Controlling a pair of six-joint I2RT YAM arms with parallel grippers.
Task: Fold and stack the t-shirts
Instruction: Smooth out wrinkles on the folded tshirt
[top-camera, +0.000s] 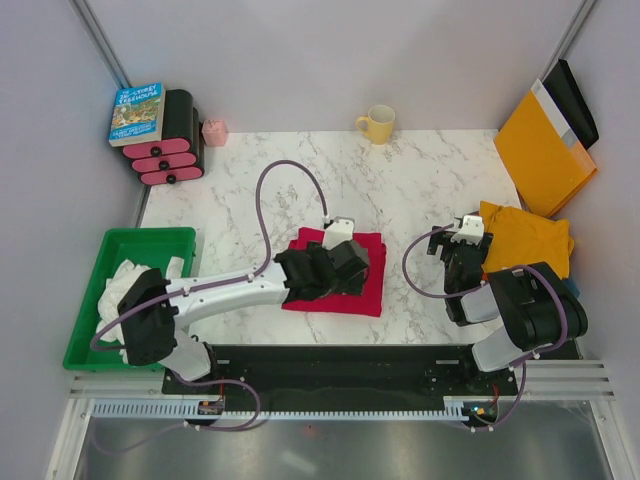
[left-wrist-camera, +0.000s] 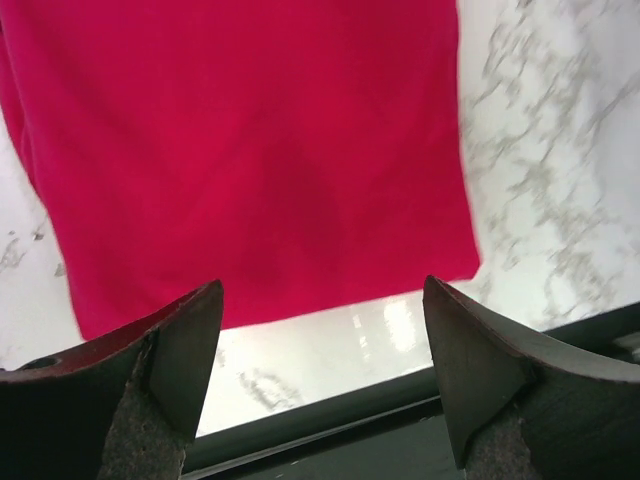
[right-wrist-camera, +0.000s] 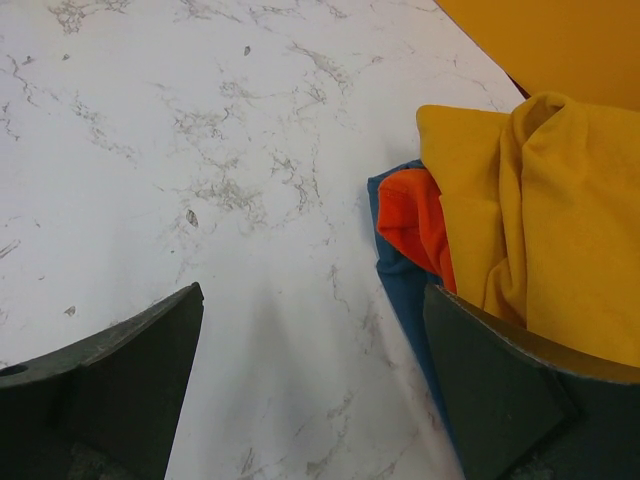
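A crimson red t-shirt (top-camera: 372, 288) lies folded in a flat rectangle at the middle of the marble table. My left gripper (top-camera: 345, 258) hovers over it, open and empty. In the left wrist view the red t-shirt (left-wrist-camera: 260, 150) fills the upper part, and the left gripper (left-wrist-camera: 320, 350) frames its near hem and the table's front edge. At the right, a mustard-yellow t-shirt (top-camera: 528, 238) lies loosely folded on a stack. My right gripper (top-camera: 462, 243) stands open just left of that stack. The right wrist view shows the mustard t-shirt (right-wrist-camera: 560, 230) over an orange-red one (right-wrist-camera: 415, 220) and a blue one (right-wrist-camera: 400, 290), beside the right gripper (right-wrist-camera: 310, 370).
A green bin (top-camera: 110, 250) holding white cloth (top-camera: 125, 275) stands at the left edge. An orange-yellow envelope (top-camera: 545, 150) leans at the back right. A yellow mug (top-camera: 377, 124), a small pink object (top-camera: 215, 131) and a book (top-camera: 137, 112) on a black and pink stack (top-camera: 170, 155) line the back.
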